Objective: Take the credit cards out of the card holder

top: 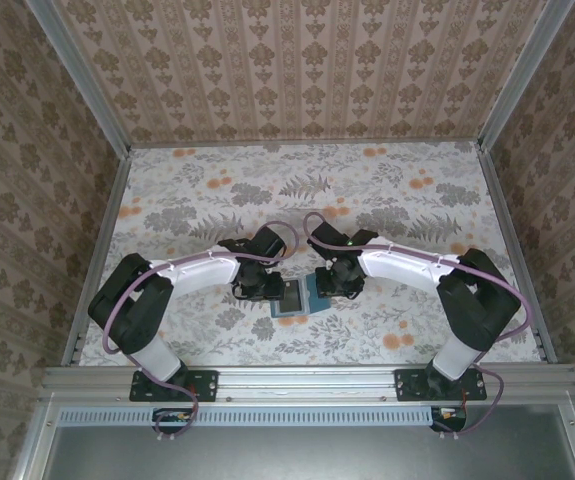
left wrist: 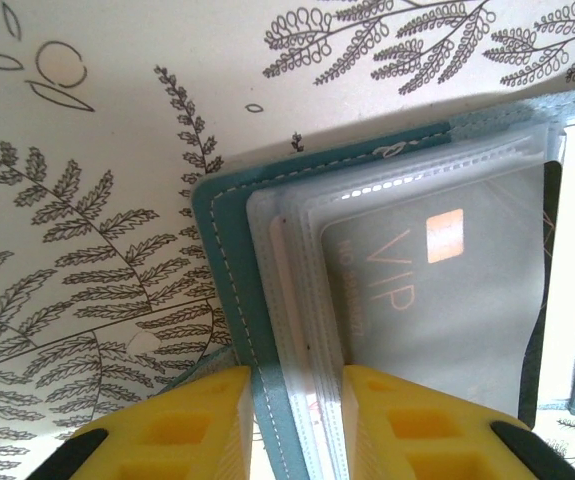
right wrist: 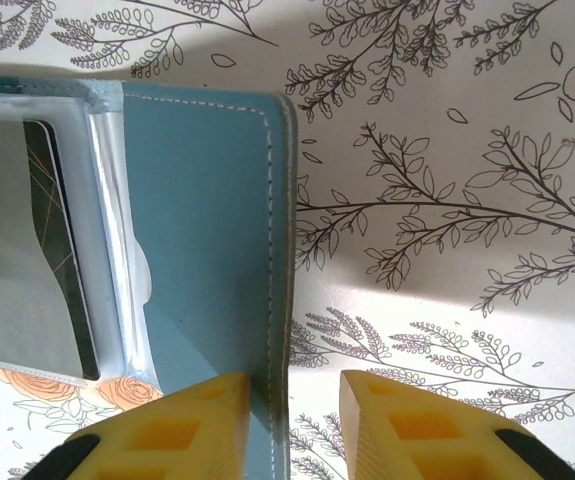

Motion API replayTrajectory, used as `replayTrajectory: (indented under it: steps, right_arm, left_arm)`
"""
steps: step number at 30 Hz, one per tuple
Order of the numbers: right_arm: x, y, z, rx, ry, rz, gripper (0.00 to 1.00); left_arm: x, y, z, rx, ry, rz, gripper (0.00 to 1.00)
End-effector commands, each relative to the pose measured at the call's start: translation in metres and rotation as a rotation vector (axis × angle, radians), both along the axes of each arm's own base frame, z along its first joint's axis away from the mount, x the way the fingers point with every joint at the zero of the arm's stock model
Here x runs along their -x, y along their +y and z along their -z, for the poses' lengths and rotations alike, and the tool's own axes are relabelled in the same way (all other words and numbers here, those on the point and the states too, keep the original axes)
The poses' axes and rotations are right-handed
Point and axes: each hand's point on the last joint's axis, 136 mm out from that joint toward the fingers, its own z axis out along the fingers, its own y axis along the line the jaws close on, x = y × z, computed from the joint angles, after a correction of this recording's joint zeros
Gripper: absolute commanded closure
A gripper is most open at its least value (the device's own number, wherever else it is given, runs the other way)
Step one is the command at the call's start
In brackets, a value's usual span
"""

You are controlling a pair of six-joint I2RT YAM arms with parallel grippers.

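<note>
The teal card holder [top: 295, 297] lies open on the table between my two grippers. My left gripper [left wrist: 295, 385] is part open over its left side, above the teal cover [left wrist: 229, 260] and the stack of clear sleeves. A grey credit card [left wrist: 437, 300] marked VIP, with a pale orange chip, sits inside the top sleeve. A dark card [right wrist: 62, 250] lies behind it. My right gripper [right wrist: 295, 390] is open astride the stitched edge of the right panel [right wrist: 207, 220]. Its left finger touches the panel and its right finger stands clear over the cloth.
The holder rests on a floral tablecloth [top: 387, 200] near the table's front middle. Wallpapered walls [top: 297, 60] and metal rails [top: 102, 250] close in the table on three sides. Both arms [top: 187, 272] reach inward from the near edge.
</note>
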Motion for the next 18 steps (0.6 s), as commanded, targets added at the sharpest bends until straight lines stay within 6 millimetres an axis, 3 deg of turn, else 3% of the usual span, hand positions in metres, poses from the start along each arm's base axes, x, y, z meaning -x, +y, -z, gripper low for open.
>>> replayTrajectory:
  steps: [1,18]
  right_arm:
    - [0.002,-0.009,-0.009,0.024,-0.006,0.013,0.66]
    - [-0.009,0.008,-0.049,-0.078,-0.077,0.005,0.66]
  left_arm:
    - [0.008,0.008,0.015,-0.043,0.026,0.021,0.71]
    - [0.009,0.007,0.014,-0.039,0.027,0.025,0.72]
